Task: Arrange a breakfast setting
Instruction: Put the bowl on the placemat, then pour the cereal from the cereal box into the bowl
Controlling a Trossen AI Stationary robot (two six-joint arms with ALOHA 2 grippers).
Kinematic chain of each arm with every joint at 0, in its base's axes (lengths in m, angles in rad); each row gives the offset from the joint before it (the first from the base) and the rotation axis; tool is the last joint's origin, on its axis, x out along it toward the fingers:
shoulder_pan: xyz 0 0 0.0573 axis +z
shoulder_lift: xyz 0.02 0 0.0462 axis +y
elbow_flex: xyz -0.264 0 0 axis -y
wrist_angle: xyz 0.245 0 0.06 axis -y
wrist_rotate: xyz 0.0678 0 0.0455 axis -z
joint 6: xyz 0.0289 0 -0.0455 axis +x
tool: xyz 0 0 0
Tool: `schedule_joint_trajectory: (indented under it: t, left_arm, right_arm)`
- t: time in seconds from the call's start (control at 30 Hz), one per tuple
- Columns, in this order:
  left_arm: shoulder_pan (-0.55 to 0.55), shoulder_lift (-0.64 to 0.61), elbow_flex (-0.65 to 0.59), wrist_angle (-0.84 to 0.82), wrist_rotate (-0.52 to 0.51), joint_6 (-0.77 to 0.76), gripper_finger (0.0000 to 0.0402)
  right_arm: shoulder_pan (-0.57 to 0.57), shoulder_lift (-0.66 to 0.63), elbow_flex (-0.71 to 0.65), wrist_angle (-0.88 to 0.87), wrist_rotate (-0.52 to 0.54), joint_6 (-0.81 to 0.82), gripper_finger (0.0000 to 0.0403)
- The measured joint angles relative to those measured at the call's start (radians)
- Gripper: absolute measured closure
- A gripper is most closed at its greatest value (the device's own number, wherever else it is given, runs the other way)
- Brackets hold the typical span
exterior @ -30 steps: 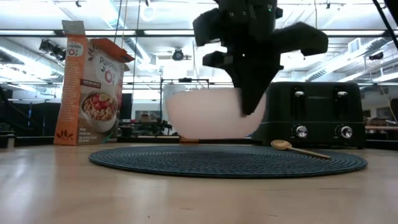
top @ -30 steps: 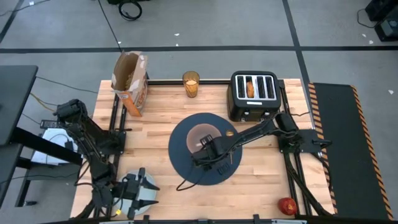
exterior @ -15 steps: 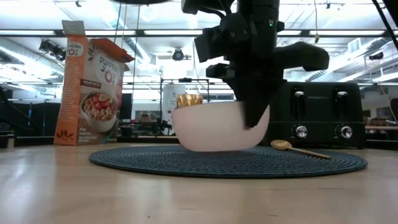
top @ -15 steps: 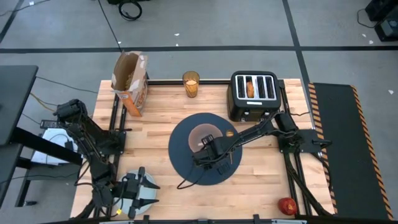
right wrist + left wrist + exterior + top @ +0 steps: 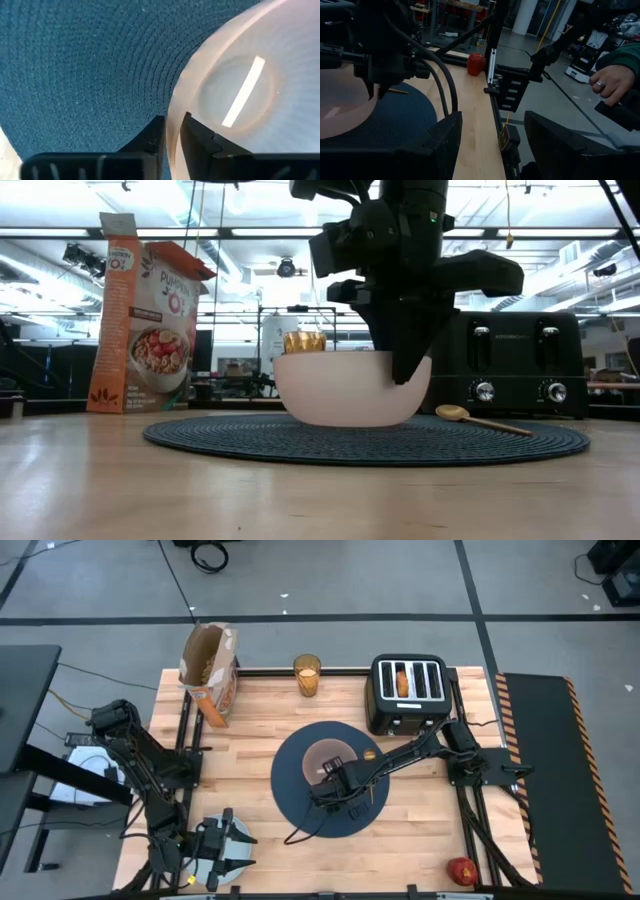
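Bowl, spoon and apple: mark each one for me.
bowl [image 5: 345,390], low view, on its outer side wall.
spoon [image 5: 452,413], low view, on its round scoop end.
apple [image 5: 461,871], high view, on its top.

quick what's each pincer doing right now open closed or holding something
Left pincer: open, holding nothing, parked at the table's front-left edge.
Right pincer: closed on the rim of the pinkish bowl, which sits on the dark-blue mat.
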Motion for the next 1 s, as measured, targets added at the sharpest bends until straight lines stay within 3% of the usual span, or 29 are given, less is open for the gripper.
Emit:
schedule_joint_trajectory:
  t: [0.3,0.63,0.8,1.0]
  left_arm:
    - [0.000,0.000,0.000,0.009,0.000,0.001,0.0180]
    - [0.047,0.000,0.000,0.015,-0.115,0.012,0.0180]
    - [0.153,0.000,0.000,0.017,-0.099,0.106,0.0179]
    - [0.299,-0.002,0.001,0.060,0.015,0.255,0.0153]
  right_arm:
    - [0.007,0.000,0.039,-0.022,0.000,0.006,0.0269]
    - [0.058,-0.003,0.236,-0.205,0.013,0.094,0.0258]
    - [0.119,-0.071,0.272,-0.254,0.115,0.211,0.0266]
    - [0.231,-0.192,0.235,-0.259,0.261,0.383,0.0277]
